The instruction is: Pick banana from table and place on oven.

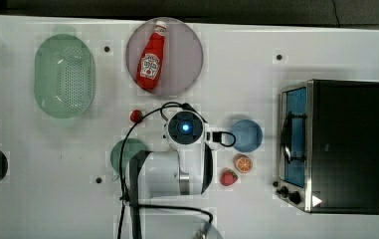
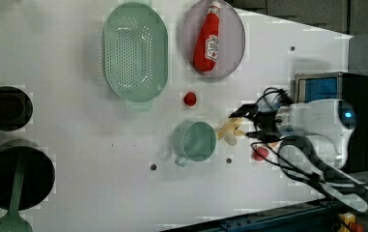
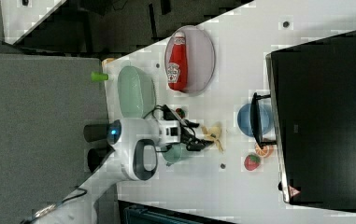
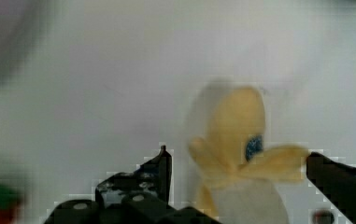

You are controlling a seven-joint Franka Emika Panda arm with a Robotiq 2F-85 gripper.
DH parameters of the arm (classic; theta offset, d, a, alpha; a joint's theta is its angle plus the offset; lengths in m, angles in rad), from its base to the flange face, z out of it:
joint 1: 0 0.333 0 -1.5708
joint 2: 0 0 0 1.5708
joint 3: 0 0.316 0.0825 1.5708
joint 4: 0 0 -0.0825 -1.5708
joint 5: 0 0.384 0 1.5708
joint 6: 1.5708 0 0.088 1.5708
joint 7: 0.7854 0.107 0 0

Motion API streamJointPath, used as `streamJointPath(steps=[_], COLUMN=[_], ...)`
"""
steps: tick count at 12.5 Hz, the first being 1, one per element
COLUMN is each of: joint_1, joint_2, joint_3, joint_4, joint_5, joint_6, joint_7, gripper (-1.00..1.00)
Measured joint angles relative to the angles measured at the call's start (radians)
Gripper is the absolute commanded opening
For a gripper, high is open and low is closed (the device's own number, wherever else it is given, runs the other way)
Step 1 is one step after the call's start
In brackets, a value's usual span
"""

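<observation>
1. Banana-bound job, starting from the biggest thing: lying under the gripper, table [image 1: 256, 209], white and spreading out on all sides of it.
2. Standing well off from the gripper, toward the top view's right: oven [image 1: 348, 144], black top bare, glass door facing the arm. Judging the placing step as not yet begun.
3. Sitting well away on the gripper's far side from the oven: green colander [image 2: 134, 50], playing no part.
4. Resting apart from the gripper on its grey plate [image 1: 187, 42]: ketchup bottle [image 1: 151, 59].
5. Crowding close beside the gripper: green cup [image 2: 195, 140], just beyond the fruit in the left view. Worth minding during the descent, probably.
6. Hanging low over the table with jaws spread wide and holding nothing: gripper [image 4: 236, 163], one dark finger on each side of the fruit in the wrist view.
7. Lying directly beneath and between those open fingers, on the table: banana [image 4: 238, 140], pale yellow, partly peeled, flaps splaying. Long axis running roughly across the line joining the two fingers, so closing should pinch it across its narrow width. Judging a short straight drop as all that is needed before closing; no sideways shift apparent.
8. Sitting between gripper and oven: strawberry [image 1: 228, 177] and orange slice [image 1: 243, 163], near the path of the carry.
</observation>
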State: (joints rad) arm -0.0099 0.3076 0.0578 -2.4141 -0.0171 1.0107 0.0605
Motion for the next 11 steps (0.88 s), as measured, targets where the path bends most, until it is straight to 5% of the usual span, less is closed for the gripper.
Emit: streamJointPath(steps=[3,9,11], joint_1=[0.012,0.015,0.012], joint_2=[0.055,0.082,0.069], joint_3=[0.001,0.021,0.026], joint_4=[-0.033,-0.025,-0.033], joint_5=[-0.022,0.001,-0.009], joint_6=[0.011,0.078,0.081], joint_7=[0.026,0.058,0.058], gripper=[0.92,-0.48,-0.5])
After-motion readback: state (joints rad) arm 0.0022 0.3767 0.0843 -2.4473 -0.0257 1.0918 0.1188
